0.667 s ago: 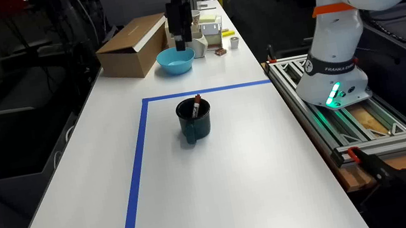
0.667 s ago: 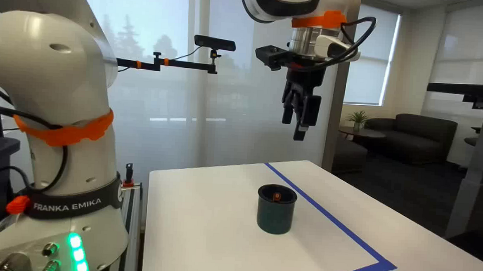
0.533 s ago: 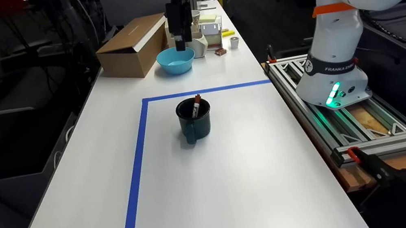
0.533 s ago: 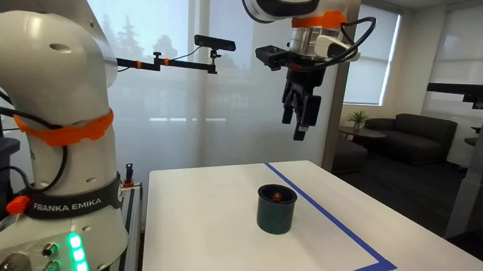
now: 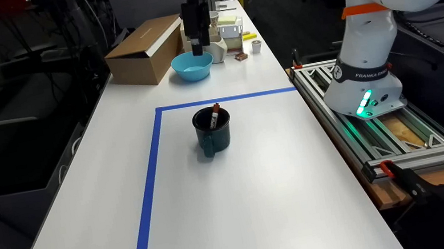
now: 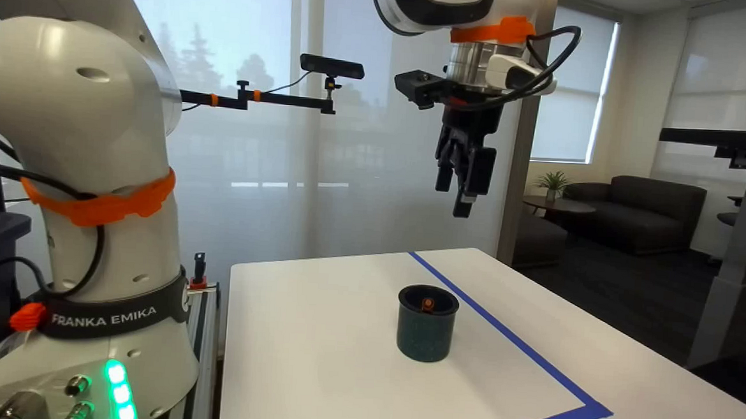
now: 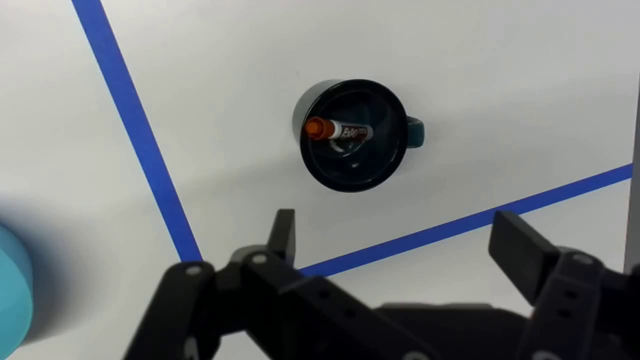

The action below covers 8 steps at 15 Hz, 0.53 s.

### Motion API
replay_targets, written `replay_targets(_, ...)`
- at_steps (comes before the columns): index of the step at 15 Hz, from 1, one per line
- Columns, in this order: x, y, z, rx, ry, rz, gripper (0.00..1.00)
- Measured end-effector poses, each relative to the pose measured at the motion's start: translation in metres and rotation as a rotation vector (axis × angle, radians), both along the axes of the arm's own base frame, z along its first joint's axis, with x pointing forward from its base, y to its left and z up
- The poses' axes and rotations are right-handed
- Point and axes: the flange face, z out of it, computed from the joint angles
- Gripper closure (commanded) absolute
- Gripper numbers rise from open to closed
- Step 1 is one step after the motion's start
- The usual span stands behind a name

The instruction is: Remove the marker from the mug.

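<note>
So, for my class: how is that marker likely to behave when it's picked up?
The marker looks straight and hard-cased, so probably stiff. It leans with space around it in the mug, so it may swivel when nudged. Its rounded form suggests rolling if laid down.

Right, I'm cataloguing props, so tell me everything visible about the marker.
The marker looks plastic, with a white barrel, a dark label reading EXPO and what seems an orange-brown cap. It tilts inside the mug, cap end up, apparently leaning on the rim; its other end is down inside. The open gripper is apart from it.
</note>
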Motion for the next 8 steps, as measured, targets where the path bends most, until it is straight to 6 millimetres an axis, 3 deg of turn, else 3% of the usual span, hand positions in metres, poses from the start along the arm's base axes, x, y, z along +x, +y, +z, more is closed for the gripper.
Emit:
replay_targets(4, 0.002, -0.003, -0.001, -0.001, -0.021, -0.112, 0.0)
replay_targets(8, -0.005, 0.008, -0.017, -0.019, -0.027, -0.312, 0.0)
